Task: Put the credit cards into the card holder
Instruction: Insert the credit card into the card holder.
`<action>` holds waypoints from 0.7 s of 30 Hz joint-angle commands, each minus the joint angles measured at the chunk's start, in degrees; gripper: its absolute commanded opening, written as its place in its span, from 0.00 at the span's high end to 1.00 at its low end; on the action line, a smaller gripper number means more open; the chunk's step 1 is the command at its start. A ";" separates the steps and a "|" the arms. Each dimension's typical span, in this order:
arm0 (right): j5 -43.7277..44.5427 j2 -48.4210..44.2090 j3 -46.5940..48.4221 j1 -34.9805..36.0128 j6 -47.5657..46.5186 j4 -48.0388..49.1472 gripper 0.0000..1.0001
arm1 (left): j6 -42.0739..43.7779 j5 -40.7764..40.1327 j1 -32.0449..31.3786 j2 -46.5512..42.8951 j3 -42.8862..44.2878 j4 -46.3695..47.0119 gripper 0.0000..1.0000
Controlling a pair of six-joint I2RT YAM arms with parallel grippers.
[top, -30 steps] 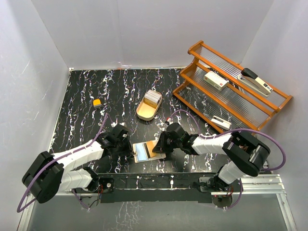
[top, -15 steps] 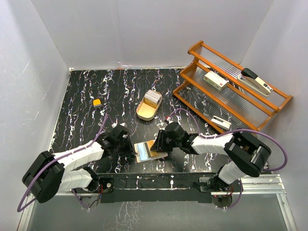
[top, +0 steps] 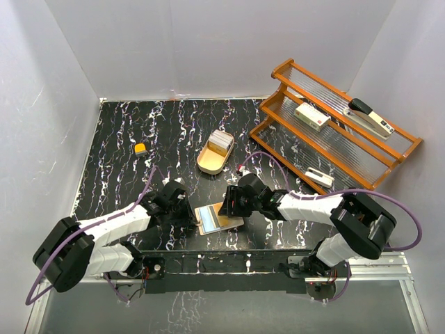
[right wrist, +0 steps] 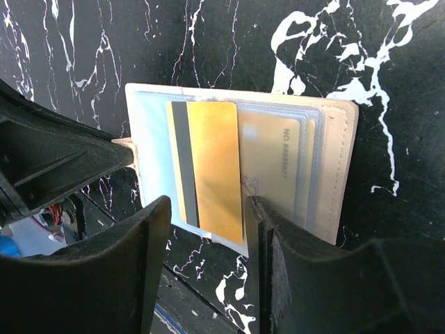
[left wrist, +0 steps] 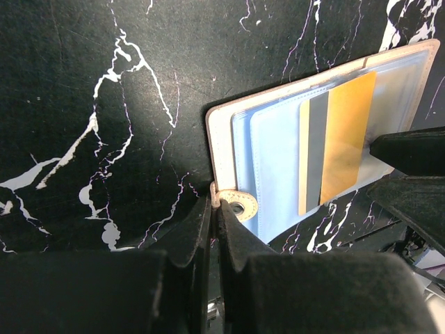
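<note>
The tan card holder (top: 208, 221) lies open on the black marbled table; it also shows in the left wrist view (left wrist: 271, 153) and the right wrist view (right wrist: 334, 167). A gold card with a grey stripe (right wrist: 212, 167) sits partly in one of its clear slots, and it shows in the left wrist view (left wrist: 344, 139) too. Another pale card (right wrist: 274, 163) lies in a slot behind it. My left gripper (left wrist: 214, 206) is shut on the holder's edge by the closure tab (left wrist: 240, 207). My right gripper (right wrist: 206, 226) is open, its fingers either side of the gold card's near end.
A gold oval tray (top: 204, 165) behind the holder carries a stack of cards (top: 221, 143). A wooden rack (top: 278, 73) at the right holds a white box (top: 311, 116), a stapler (top: 370, 117) and a small white item (top: 320, 177). A small yellow object (top: 140, 148) lies at the left.
My right gripper has shifted slightly toward the back of the table over the holder. The holder has turned a little on the table. My left gripper has kept its hold.
</note>
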 commanded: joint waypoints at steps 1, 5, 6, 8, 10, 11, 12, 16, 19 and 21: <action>1.04 1.17 1.36 0.21 -2.70 -1.23 0.54 | -0.33 1.69 -0.31 0.39 -0.70 0.93 1.00; -0.95 2.34 1.09 0.37 -2.36 0.81 0.53 | -0.18 2.02 -0.31 0.75 -0.33 1.28 1.00; -1.40 2.50 0.87 0.45 -2.18 1.52 0.52 | -0.16 2.02 -0.26 0.87 -0.27 1.40 1.00; -2.09 2.68 0.36 0.55 -1.80 2.92 0.51 | -0.16 2.12 -0.29 1.23 -0.26 1.69 1.00; -2.73 2.77 0.14 0.55 -1.76 4.23 0.51 | -0.20 2.47 -0.28 1.47 -0.46 2.43 1.00; -3.13 2.89 0.14 0.55 -1.97 4.76 0.51 | -0.29 2.54 -0.24 1.59 -0.61 2.72 1.00; -3.52 3.14 0.32 0.55 -2.18 5.18 0.51 | -0.33 2.58 -0.25 1.71 -0.65 2.84 1.00; -5.16 3.69 0.93 0.68 -2.95 6.94 0.50 | -0.31 2.33 -0.26 1.78 -0.70 2.76 1.00; -6.05 4.06 1.34 0.80 -3.37 7.96 0.50 | -0.33 2.28 -0.30 1.86 -0.65 3.07 1.00; -6.79 4.21 1.52 0.80 -3.78 8.66 0.50 | -0.33 2.36 -0.31 2.03 -0.63 3.38 1.00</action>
